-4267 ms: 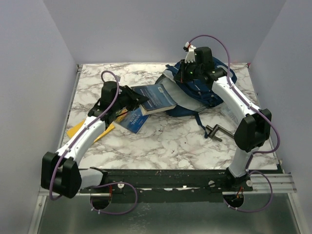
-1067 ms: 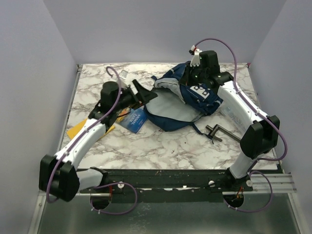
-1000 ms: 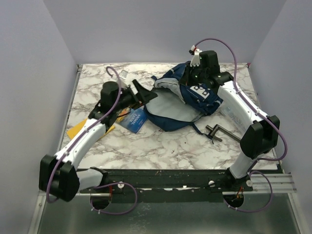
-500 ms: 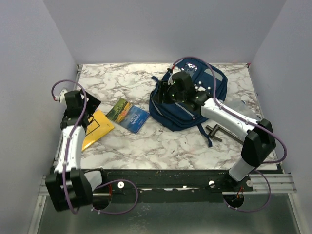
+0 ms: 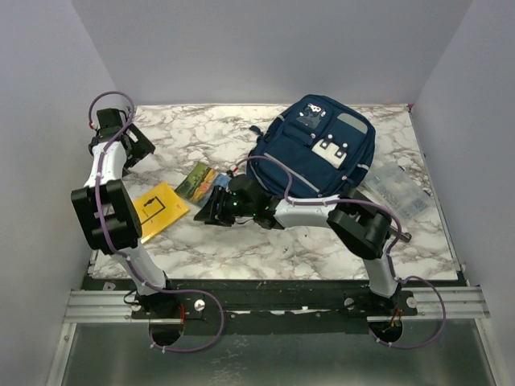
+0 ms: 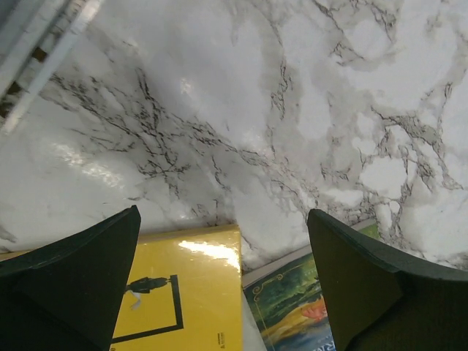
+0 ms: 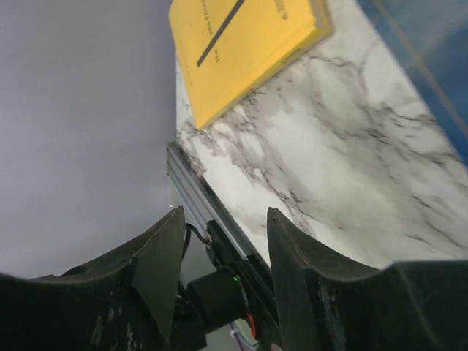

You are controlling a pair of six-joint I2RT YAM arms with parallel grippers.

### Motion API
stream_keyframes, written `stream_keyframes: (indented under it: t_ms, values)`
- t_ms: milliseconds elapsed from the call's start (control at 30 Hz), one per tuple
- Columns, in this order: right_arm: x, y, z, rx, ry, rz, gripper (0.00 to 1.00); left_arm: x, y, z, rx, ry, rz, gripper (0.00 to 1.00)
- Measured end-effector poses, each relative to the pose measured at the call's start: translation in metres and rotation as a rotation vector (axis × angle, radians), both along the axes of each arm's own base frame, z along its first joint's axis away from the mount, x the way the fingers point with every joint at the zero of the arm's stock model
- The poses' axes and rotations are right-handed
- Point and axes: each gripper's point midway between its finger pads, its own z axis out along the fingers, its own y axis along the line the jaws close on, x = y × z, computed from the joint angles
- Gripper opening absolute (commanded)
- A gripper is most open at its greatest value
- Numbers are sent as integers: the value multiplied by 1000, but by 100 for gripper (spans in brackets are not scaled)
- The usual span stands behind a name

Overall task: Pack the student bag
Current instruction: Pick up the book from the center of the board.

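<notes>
The student bag, navy with grey stripes and white clips, lies flat with its front up at the back right of the table. A yellow book and a green-covered book lie left of it. My right gripper hovers low just in front of the green book, open and empty; its wrist view shows the yellow book ahead of its fingers. My left gripper is raised near the back left corner, open wide and empty, looking down on the yellow book and the green book.
A clear plastic case lies to the right of the bag. Grey walls enclose the table on three sides. The metal rail with the arm bases runs along the near edge.
My right gripper has left the bag and dropped to the front beside the green book, opening. My left arm has swung to the back left corner. The bag now lies flat, front up.
</notes>
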Motion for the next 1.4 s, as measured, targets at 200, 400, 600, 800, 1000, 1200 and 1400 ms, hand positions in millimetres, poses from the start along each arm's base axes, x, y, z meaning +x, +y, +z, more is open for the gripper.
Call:
stream_keyframes:
  t_ms: [200, 400, 600, 800, 1000, 1200, 1400]
  values:
    - [-4, 24, 4, 56, 32, -1, 53, -4, -3, -44, -204, 84, 6, 97]
    - [0, 27, -12, 54, 70, -28, 54, -32, -18, -65, -364, 142, 105, 97]
    - [3, 33, -45, 20, 137, -49, 55, -56, -52, -73, -544, 174, 175, 97]
    - [-1, 26, -64, -21, 190, -73, 55, -88, -72, -78, -625, 214, 227, 97]
    - [-5, 23, -65, -39, 138, -40, 56, -97, -77, -74, -629, 196, 214, 98]
    - [-2, 16, -62, -163, -143, 122, 60, -113, -79, -14, -427, 16, 138, 98]
    - [11, 13, -51, -278, -423, 285, 64, -164, -88, 8, -290, -135, 173, 98]
